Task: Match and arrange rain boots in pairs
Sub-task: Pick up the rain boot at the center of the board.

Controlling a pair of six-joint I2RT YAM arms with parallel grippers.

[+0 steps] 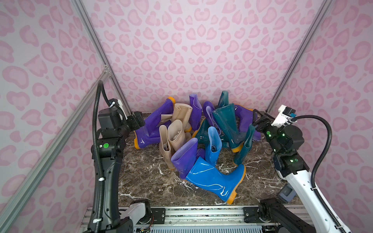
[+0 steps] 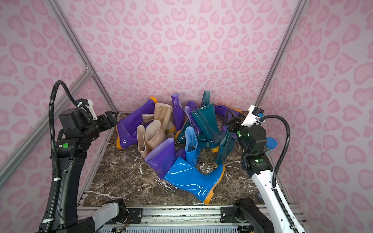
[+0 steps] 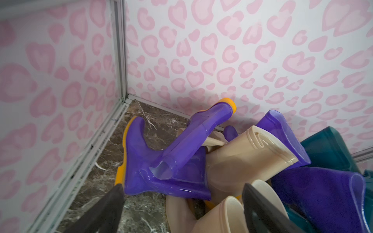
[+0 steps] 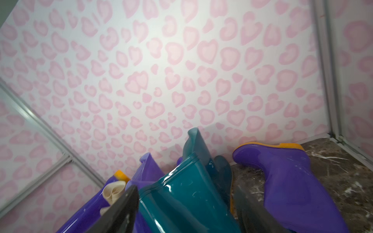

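One heap of rain boots [image 1: 201, 137], colours mixed, unsorted, at rear-centre of marble worktop [image 1: 145, 177]. Left hand [image 2: 113, 119]: fingers spread wide, gripping nothing, in the air well above purple boot [image 1: 150, 129] at heap's left edge. Centre: beige boots [image 1: 177, 133] tangled together; bright blue boot [image 1: 214, 177] on its side, nearest front. Right: teal boot [image 1: 228, 125] leaning in heap. Right hand [image 1: 256, 121]: fingers either side of teal shaft in wrist view; pressing it or not, cannot tell.
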